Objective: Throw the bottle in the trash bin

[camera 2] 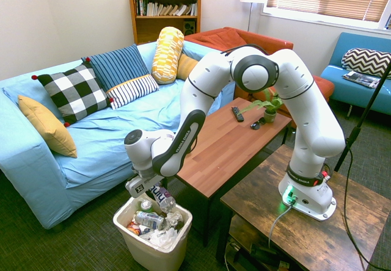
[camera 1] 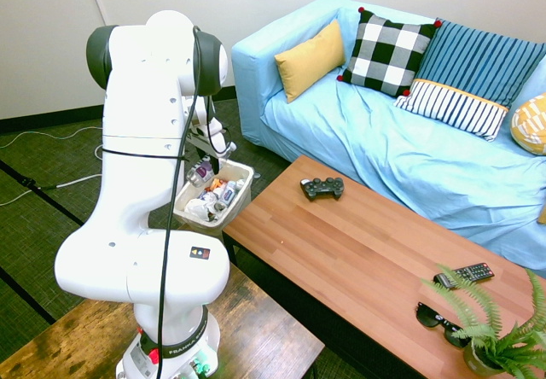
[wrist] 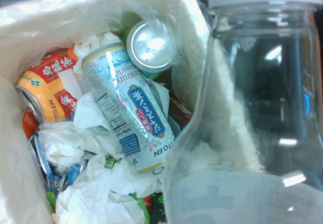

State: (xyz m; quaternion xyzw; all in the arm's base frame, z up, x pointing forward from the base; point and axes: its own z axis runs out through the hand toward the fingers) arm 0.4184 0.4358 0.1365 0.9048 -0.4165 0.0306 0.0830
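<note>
The bottle (camera 2: 160, 198) is clear with a white-and-purple label, and it hangs tilted just above the trash bin (camera 2: 153, 254). My gripper (camera 2: 153, 189) is shut on it, right over the bin's opening. In the first exterior view the bottle (camera 1: 201, 172) shows beside the arm, over the white trash bin (camera 1: 248, 177) on the floor at the table's end. The wrist view is half filled by the clear bottle (wrist: 252, 123) with its white cap, and below it the bin's liner (wrist: 30, 22) holds cans and crumpled tissues.
A wooden coffee table (camera 1: 358, 251) stands right of the bin, with a game controller (camera 1: 322, 189), a remote (camera 1: 463, 273), sunglasses (camera 1: 435, 317) and a potted fern (camera 1: 503, 336) on it. Behind it is a blue sofa (camera 1: 384, 140) with cushions.
</note>
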